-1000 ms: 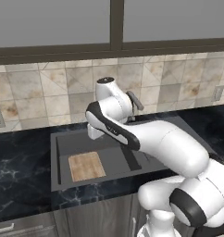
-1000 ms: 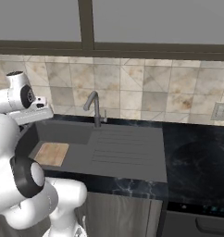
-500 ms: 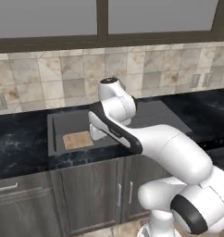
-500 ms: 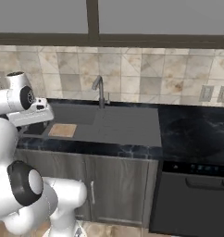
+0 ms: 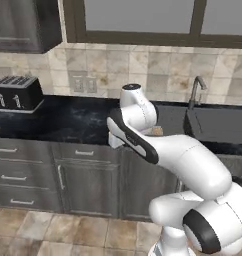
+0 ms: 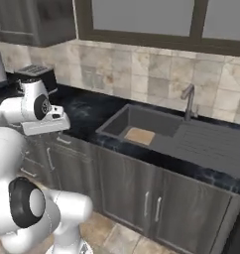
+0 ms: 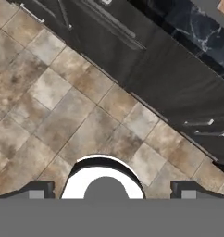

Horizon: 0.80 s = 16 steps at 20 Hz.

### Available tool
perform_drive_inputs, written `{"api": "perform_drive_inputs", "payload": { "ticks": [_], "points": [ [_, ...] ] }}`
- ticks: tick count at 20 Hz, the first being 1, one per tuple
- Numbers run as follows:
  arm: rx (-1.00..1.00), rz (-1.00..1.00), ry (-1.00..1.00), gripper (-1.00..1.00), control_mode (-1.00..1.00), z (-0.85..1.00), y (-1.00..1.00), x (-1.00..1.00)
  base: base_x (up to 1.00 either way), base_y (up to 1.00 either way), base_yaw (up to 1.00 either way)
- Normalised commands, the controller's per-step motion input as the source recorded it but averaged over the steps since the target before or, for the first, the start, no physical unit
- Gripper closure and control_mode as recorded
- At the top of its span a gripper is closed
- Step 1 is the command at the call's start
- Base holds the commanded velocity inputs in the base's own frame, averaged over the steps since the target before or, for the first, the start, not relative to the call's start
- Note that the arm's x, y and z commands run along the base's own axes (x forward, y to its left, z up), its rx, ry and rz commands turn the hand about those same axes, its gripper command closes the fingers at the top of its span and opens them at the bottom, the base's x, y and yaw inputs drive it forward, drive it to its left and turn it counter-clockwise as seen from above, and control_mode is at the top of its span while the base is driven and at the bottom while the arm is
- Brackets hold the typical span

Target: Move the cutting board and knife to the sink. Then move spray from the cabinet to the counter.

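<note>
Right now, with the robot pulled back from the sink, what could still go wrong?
The knife may have been missed: the sink holds the cutting board, and no knife can be made out there. The open gripper, empty, hangs over floor tiles, close to the lower cabinets. A toaster sits on the counter below the wall cabinet; reaching up could knock it.

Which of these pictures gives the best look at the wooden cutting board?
The right base view: the cutting board lies flat in the sink, unobstructed. The left base view shows a sliver beside the arm; the hand view catches one corner at its top edge.
</note>
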Motion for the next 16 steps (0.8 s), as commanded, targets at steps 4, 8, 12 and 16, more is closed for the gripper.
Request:
{"api": "perform_drive_inputs", "payload": {
  "ticks": [4, 8, 12, 16],
  "points": [
    [0.0, 0.0, 0.0, -1.0, 1.0, 0.0, 0.0, 0.0, 0.01, 0.26, 0.96],
    [0.0, 0.0, 0.0, -1.0, 1.0, 0.0, 0.0, 0.0, 0.31, 0.08, 0.93],
    [0.0, 0.0, 0.0, -1.0, 1.0, 0.0, 0.0, 0.0, 0.84, 0.0, 0.8],
    [0.0, 0.0, 0.0, -1.0, 1.0, 0.0, 0.0, 0.0, 1.0, -0.07, 0.59]
  ]
}}
